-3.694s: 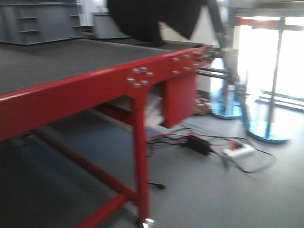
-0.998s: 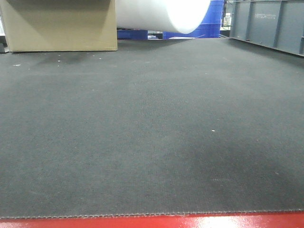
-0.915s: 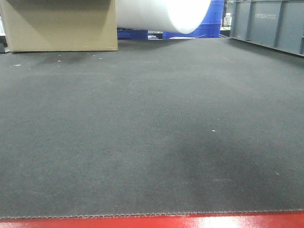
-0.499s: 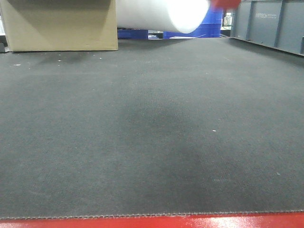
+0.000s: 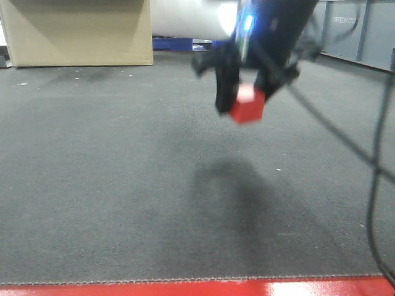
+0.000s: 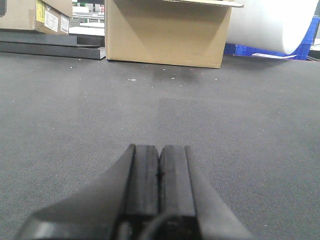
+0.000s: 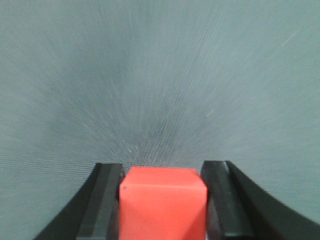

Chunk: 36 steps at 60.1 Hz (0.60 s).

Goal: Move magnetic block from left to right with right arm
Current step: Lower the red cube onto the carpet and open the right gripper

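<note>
Jaws: right gripper [image 7: 162, 200] clamps red block [image 7: 162, 200] above mat [image 5: 123, 154]; left gripper [image 6: 159, 175] closed, empty.

The block [image 5: 247, 103] hangs above the mat [image 5: 111, 185], clear of it, pinched between the fingers of the right gripper [image 5: 242, 102], right of the mat's middle and towards its far half. A shadow [image 5: 231, 185] lies on the mat below and nearer. A box [image 5: 80, 34] stands at the mat's far left edge, a roll [image 5: 191, 17] to its right, behind the arm. The left gripper [image 6: 159, 175] sits low over the mat, facing the box.
</note>
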Motion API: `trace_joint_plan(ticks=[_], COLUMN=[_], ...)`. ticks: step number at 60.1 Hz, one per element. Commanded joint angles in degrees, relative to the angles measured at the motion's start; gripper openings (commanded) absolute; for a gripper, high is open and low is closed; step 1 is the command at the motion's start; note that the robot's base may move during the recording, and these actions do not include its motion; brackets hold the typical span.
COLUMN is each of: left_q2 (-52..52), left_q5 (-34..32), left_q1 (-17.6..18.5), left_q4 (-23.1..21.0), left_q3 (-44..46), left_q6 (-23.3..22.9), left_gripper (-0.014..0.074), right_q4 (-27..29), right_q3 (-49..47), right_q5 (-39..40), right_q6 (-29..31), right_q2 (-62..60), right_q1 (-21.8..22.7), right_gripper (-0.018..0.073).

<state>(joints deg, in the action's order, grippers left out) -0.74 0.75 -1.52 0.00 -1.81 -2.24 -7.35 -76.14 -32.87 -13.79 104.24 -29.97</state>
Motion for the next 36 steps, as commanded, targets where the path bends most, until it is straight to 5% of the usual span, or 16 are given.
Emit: trace_joint_plan(ticks=[1,8,20,36], left_q2=[-0.9,-0.9,-0.9,-0.9], left_q5=[-5.2,-5.2,-5.2,-5.2], left_q1=[-0.1,-0.1,-0.1,-0.1], left_q4=[0.0,0.0,0.0,0.0], left_q3=[-0.5,-0.5,-0.5,-0.5], left_q6=[-0.5,-0.5,-0.5,-0.5], left_gripper=[-0.0116,-0.0116,-0.0116,-0.0116], right_q4=[-0.3,-0.3,-0.3,-0.3], right_q3=[-2.0,-2.0,-3.3,-4.7], right_q5=[3.1,2.6,1.8,-0.9], right_q6=[0.5,0.5,0.5,0.5], right_q2=[-0.5,0.3,-0.5,-4.6], right_q1=[-0.2,-0.2,-0.2,-0.2], right_gripper=[0.0105,0.0228,0.0648,0.0608])
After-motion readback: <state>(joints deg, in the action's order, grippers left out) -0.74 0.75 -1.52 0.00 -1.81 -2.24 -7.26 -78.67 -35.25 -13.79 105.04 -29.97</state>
